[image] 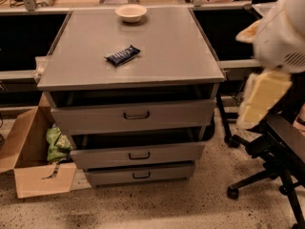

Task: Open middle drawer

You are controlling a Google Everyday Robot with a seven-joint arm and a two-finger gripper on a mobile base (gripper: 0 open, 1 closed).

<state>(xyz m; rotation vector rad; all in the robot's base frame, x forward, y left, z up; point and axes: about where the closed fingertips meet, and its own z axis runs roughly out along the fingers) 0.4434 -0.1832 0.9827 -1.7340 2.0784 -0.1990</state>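
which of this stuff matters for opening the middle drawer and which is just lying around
For the job: middle drawer; its loop handle; gripper, off to the right of the cabinet, clear of it.

Just lying about: bowl and snack bar on the cabinet top; cardboard box and green bag at left; office chair at right; top drawer; bottom drawer.

I had the white moulded arm segment (282,30) raised at the upper right of the camera view, reaching in from the right edge. Beneath it hung the pale yellow pincer (261,99), slanted down and leftward, in the air and touching nothing I could see.
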